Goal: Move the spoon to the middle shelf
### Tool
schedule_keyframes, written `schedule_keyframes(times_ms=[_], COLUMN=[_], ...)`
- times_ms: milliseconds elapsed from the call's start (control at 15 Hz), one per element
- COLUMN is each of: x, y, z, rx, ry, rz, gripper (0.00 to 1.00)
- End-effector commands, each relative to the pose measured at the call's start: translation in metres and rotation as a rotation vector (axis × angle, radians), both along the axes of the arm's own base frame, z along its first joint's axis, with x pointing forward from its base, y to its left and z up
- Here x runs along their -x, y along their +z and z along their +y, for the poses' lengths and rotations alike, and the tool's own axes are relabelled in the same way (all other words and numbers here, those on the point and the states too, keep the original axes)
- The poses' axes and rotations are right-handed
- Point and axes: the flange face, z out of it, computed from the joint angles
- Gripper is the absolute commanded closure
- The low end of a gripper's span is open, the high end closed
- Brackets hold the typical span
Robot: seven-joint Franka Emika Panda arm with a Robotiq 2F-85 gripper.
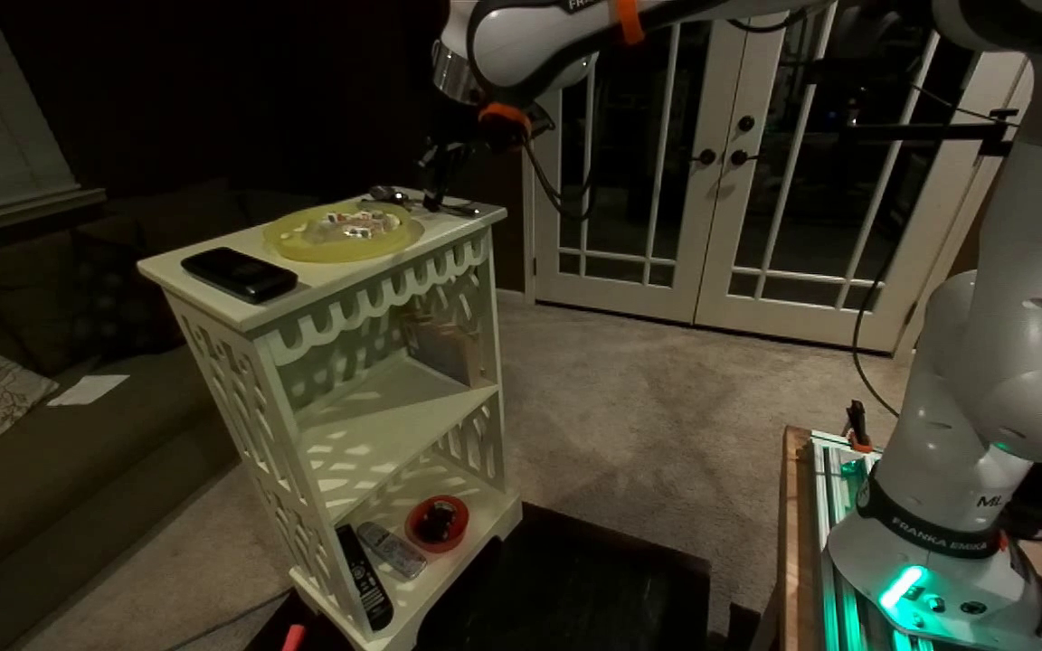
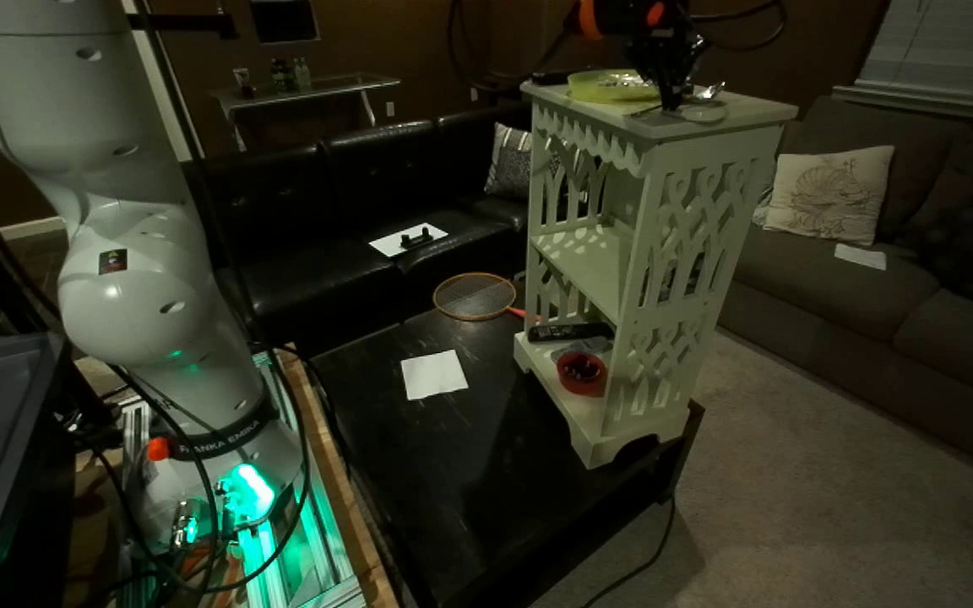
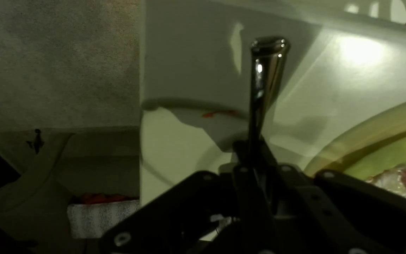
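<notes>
The gripper (image 3: 254, 150) hangs from the arm (image 1: 566, 41) at the top board (image 1: 326, 274) of the stand (image 1: 286, 407), pinching the spoon (image 3: 268, 70); in the wrist view the spoon's shiny handle juts from its grip toward an edge of that board, wide end outermost; the spoon's rest is hidden there. In both exterior views the spoon is low, near one end of the top board; whether they touch I cannot tell. The middle shelf (image 1: 385, 416) is one level down, well apart from the spoon.

Near the gripper, on the top board, sits a yellow dish (image 1: 286, 240) holding packets (image 1: 360, 226); past it, at the opposite end, lies a dark slab (image 1: 239, 274). On the lowest board (image 1: 408, 493) are a black remote (image 1: 364, 579), a grey remote (image 1: 393, 550) just beside it, and a red bowl (image 1: 436, 546) with dark contents (image 1: 438, 522) too small to name; the stand is on a black counter (image 2: 486, 473), as is a white sheet (image 2: 435, 375); a racket (image 2: 475, 295) is at the counter's far edge in an exterior view.
</notes>
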Motion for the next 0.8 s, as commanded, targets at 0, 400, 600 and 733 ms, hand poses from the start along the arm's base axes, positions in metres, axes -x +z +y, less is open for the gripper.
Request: schedule_keyframes(times_ms=[0, 400, 600, 733], x=[-0.004, -0.001, 0.0, 0.0], y=[0.002, 0.015, 0.022, 0.026], z=[-0.001, -0.003, -0.006, -0.008], rx=[-0.031, -0.065, -0.08, -0.094], ry=[-0.003, -0.05, -0.072, -0.081], rz=[0.034, 0.053, 0.046, 0.037], gripper=[0.95, 0.95, 0.95, 0.95])
